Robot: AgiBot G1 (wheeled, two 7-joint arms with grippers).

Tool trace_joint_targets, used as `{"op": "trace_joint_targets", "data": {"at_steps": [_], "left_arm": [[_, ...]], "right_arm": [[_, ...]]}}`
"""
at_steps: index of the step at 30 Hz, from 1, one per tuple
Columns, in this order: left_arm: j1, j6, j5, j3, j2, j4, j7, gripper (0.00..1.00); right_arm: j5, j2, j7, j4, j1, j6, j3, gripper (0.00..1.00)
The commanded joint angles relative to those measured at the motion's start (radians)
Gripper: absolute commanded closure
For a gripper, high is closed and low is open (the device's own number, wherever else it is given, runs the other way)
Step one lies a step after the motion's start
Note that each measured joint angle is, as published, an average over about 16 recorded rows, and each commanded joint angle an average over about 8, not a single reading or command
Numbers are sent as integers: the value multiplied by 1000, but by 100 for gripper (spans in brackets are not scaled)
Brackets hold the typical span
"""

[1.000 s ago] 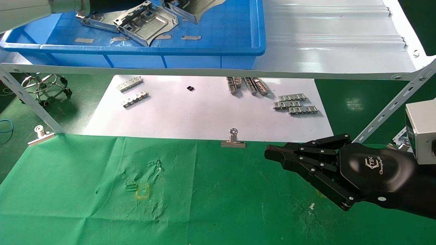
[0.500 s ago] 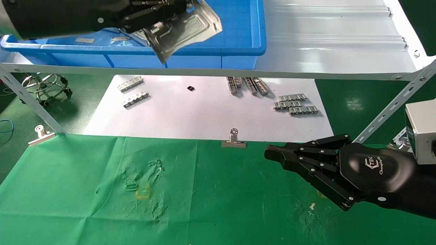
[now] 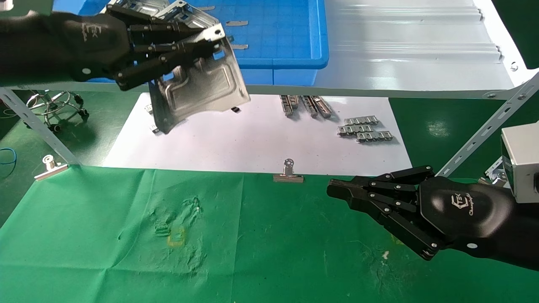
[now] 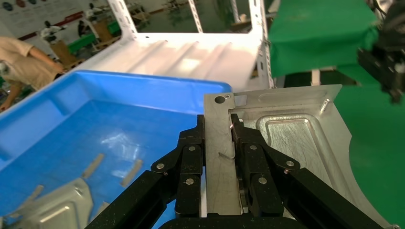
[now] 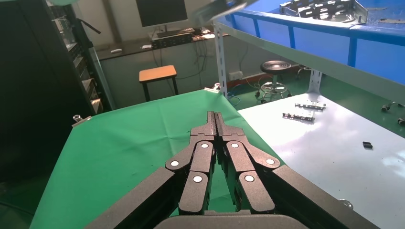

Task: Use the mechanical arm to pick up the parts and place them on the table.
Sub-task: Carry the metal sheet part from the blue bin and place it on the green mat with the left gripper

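The left black jointed-finger hand (image 3: 177,46) is closed on one silver stamped sheet-metal plate (image 3: 198,90), which it holds in the air, tilted, in front of the white metal shelf (image 3: 400,54) and above the white paper sheet (image 3: 252,143); the plate hangs down from the fingers (image 4: 191,162), which press on its upper edge from both faces. The plate is pale grey and a little shiny; it has a raised rectangular rib in the middle, a round hole in one corner, folded edges, and one curved notch on its lower side. Behind the hand stands the blue plastic bin (image 3: 278,63) on the shelf, and two more silver plates lie inside it. Below and in front of the hand spreads the table with green creased cloth (image 3: 261,252). The right black jointed-finger hand (image 3: 379,202) is held still high over this cloth, well apart from the plate, with its fingers straight, pressed together, and nothing in them.
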Motion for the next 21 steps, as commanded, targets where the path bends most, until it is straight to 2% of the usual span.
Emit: {"op": "trace_joint_targets", "data": {"at_steps": [1,12,17,21], "left_arm": [[26,3,-15,13,-27,-61,7,100],[153,-3,-87,189,-199,-363,97,100],[200,-4,-66,296,-239,-443,166,100],[223,-14,-37,372,-246,-448,234,100]], "right_arm": [[0,0,0,0,0,0,0,100],[0,0,0,0,0,0,0,100],[0,0,0,0,0,0,0,100],[0,0,0,0,0,0,0,100]]}}
